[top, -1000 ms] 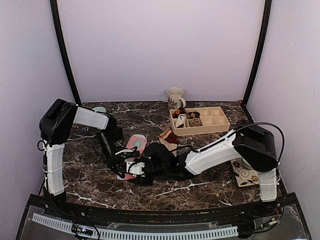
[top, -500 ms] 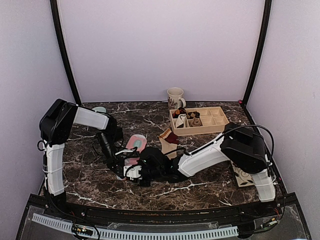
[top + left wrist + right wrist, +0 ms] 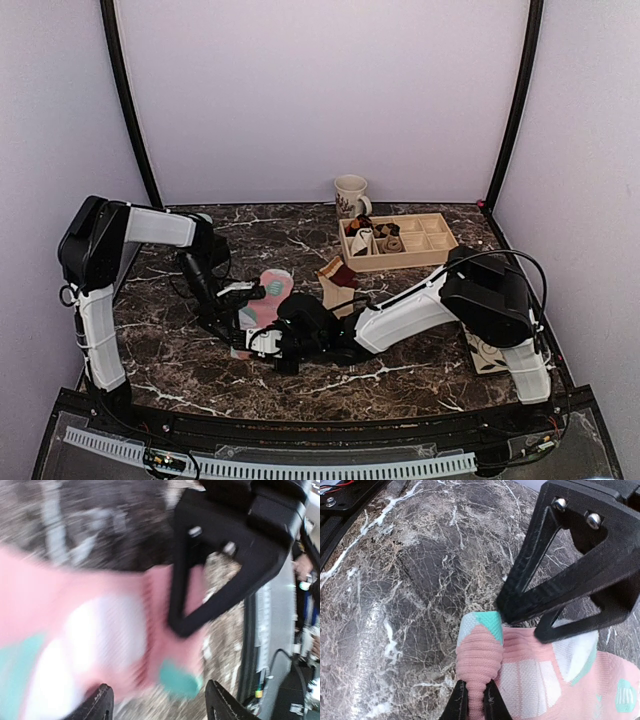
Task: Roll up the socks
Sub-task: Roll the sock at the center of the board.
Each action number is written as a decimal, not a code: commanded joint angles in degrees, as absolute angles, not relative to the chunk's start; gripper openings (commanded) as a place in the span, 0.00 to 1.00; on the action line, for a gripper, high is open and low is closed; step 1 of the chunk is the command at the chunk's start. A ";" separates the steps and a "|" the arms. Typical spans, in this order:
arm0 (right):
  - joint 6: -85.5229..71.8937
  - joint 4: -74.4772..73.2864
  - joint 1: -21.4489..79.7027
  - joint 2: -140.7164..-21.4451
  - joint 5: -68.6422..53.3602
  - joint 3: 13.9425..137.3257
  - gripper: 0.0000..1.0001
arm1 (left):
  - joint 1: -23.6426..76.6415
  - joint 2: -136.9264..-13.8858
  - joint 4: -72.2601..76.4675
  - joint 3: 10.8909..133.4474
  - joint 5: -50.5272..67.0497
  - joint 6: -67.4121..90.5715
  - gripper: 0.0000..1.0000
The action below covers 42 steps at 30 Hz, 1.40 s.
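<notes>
The roll of the first sock looks barely begun, judging by how little fabric is turned over. On the left, the left gripper (image 3: 159,700) has its jaws wide apart and grips nothing. In the blurred left wrist view its two fingertips frame the cloth without closing on it, and in the right wrist view its black fingers stand just at the sock's end. The pink sock (image 3: 535,680) lies flat on the dark, white-veined marble table (image 3: 180,350), between the two grippers. It is a soft ribbed knit with pale white and green patches and a teal-tipped end, and that end is bunched into a small fat fold. The right gripper (image 3: 474,700) is pinched tight on this fold, its fingers nearly meeting through the fabric. The next move probably calls for turning that pinched end over along the sock's length while the left gripper steadies the flat part, because so limp a knit is likely to slacken or unroll if let go. Further right, the shorter tan sock (image 3: 337,272) with its dark-red cuff lies untouched, near a wooden tray (image 3: 400,262) of compartments and a mug (image 3: 350,195).
</notes>
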<state>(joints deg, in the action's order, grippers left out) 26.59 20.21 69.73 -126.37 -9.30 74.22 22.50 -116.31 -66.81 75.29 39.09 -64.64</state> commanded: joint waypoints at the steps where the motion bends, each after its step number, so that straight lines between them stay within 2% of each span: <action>1: 20.38 15.73 69.36 -127.58 -12.50 73.99 0.00 | 17.82 -107.95 -61.53 71.72 34.96 -64.27 0.66; 8: 5.98 5.98 63.00 -132.26 -27.74 82.48 0.00 | 16.59 -93.22 -50.06 57.66 33.07 -65.77 0.62; 13: 0.13 -0.87 61.07 -136.23 -32.24 88.63 0.00 | 19.16 -84.29 -44.79 49.84 30.99 -68.21 0.61; 18: -4.08 -5.95 59.93 -139.05 -33.65 92.40 0.00 | 26.65 -79.17 -35.41 44.58 26.66 -68.16 0.61; 26: -15.55 -4.83 58.65 -140.12 -35.77 92.48 0.00 | 33.16 -79.51 -29.49 42.47 24.07 -68.18 0.56; 42: -22.11 -0.15 58.57 -140.86 -36.49 92.35 0.00 | 34.37 -85.57 -18.45 39.27 16.74 -66.02 0.49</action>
